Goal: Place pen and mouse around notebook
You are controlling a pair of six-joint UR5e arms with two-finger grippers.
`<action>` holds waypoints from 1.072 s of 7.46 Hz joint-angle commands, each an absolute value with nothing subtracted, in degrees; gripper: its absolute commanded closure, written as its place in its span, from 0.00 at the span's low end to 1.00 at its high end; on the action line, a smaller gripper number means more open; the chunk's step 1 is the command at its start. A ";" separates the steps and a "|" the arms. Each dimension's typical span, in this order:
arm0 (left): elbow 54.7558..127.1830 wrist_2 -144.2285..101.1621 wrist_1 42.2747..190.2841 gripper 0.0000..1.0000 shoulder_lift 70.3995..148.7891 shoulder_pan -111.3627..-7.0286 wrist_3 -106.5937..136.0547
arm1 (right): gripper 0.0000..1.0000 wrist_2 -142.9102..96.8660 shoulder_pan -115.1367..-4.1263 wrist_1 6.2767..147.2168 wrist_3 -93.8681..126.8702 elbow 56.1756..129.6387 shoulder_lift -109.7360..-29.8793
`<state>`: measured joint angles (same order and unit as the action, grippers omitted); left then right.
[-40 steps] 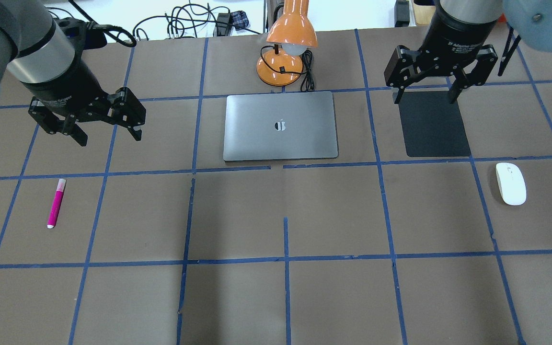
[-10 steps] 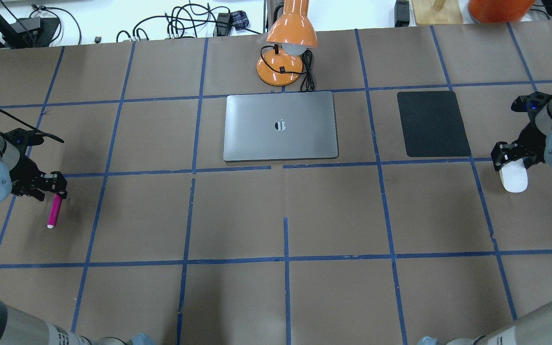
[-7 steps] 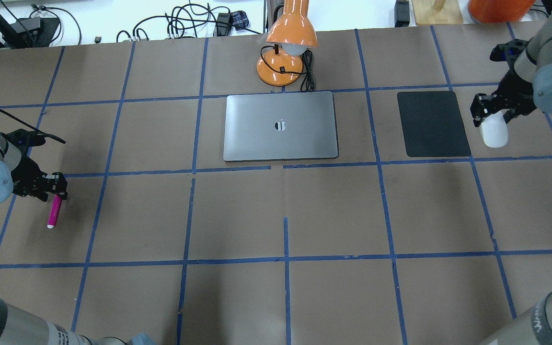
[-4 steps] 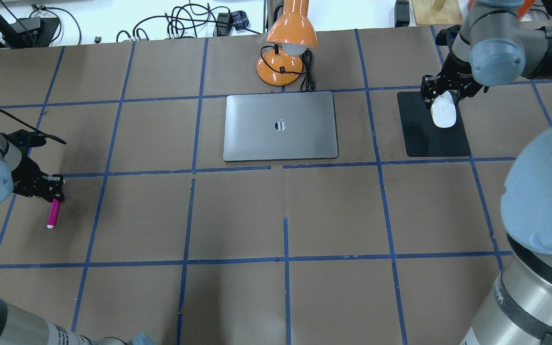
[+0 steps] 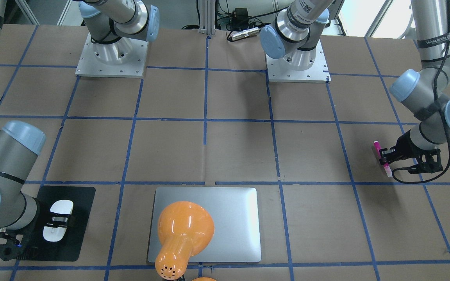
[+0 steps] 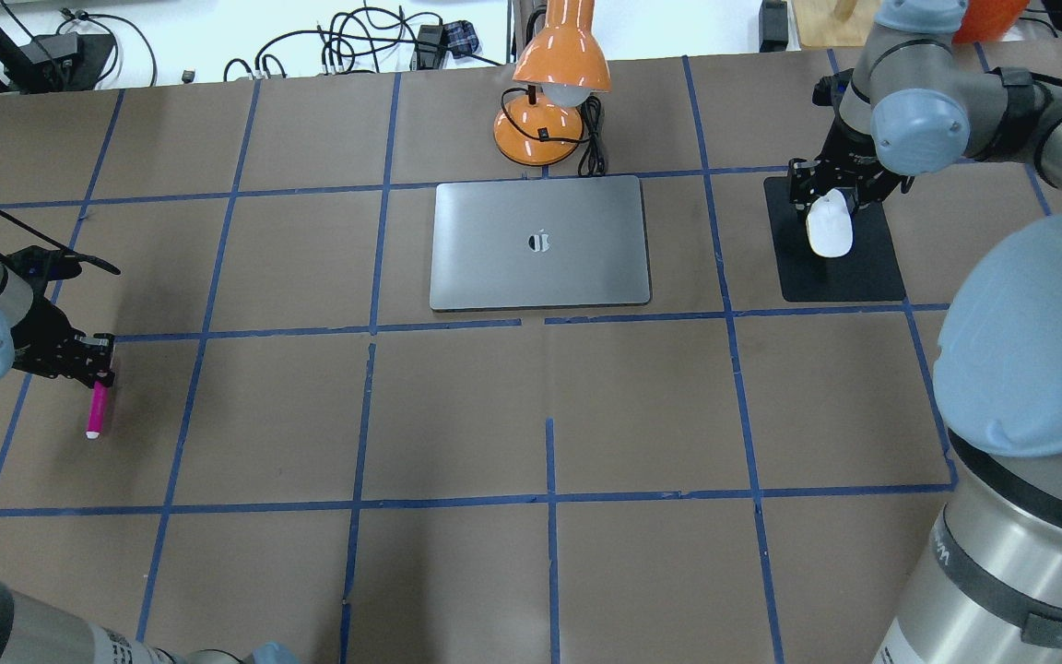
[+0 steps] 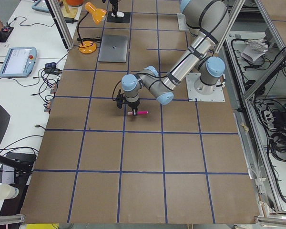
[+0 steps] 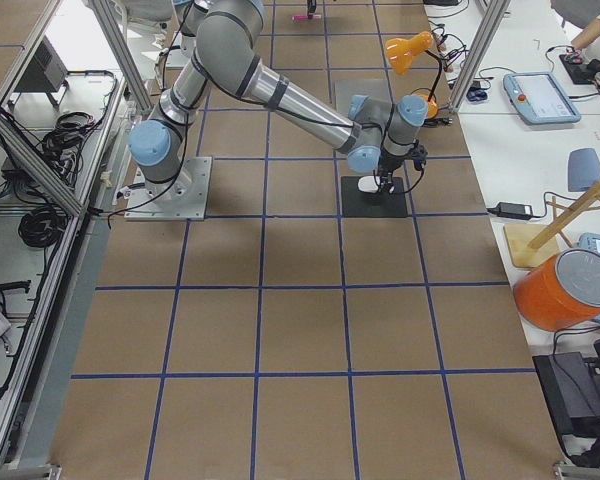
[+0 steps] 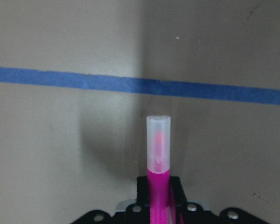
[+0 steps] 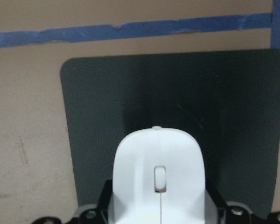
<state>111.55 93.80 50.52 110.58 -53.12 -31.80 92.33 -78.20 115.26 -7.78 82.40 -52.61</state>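
Note:
The magenta pen [image 6: 96, 406] is at the table's left side, its upper end pinched in my left gripper [image 6: 96, 367], which is shut on it. In the left wrist view the pen [image 9: 157, 154] sticks out forward with its pale cap leading, low over the brown paper. My right gripper [image 6: 828, 192] is shut on the white mouse [image 6: 831, 229], holding it over a black pad [image 6: 854, 272]; I cannot tell whether the mouse touches the pad. The right wrist view has the mouse [image 10: 158, 179] in the jaws above the pad [image 10: 98, 116]. The silver notebook [image 6: 540, 242] lies closed at the table's middle back.
An orange desk lamp [image 6: 554, 83] stands just behind the notebook with its cable coiled beside it. In the front-facing view the lamp [image 5: 182, 230] covers part of the notebook [image 5: 236, 230]. Blue tape lines grid the brown table. Cables lie beyond the far edge.
My right gripper took the mouse from the right of the table, lifted it and carried it back and left over the black pad. My left gripper came down to the pen and closed on it.

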 commanded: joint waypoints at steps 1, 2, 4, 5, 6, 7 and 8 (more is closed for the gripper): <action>106.64 93.87 55.77 1.00 108.20 -53.70 -30.60 | 0.44 92.37 -78.22 115.23 -7.65 82.44 -52.03; 103.65 93.61 59.55 1.00 108.98 -53.96 -24.15 | 0.26 92.29 -78.14 115.22 -7.91 82.53 -51.94; 101.08 93.95 62.14 1.00 107.94 -59.29 -15.86 | 0.03 92.37 -78.14 115.31 -7.91 82.44 -52.03; 100.73 94.30 61.96 1.00 107.84 -62.46 -13.65 | 0.00 92.46 -78.13 114.88 -7.91 81.66 -52.38; 100.72 94.05 61.96 1.00 107.32 -65.54 -6.84 | 0.00 92.72 -78.13 114.44 -7.91 81.30 -53.25; 100.98 94.30 62.57 1.00 106.71 -68.79 -0.59 | 0.00 94.20 -78.13 112.61 -8.00 80.17 -54.04; 101.33 94.31 63.10 1.00 106.44 -71.69 7.39 | 0.00 94.13 -78.40 106.58 -7.91 77.37 -56.75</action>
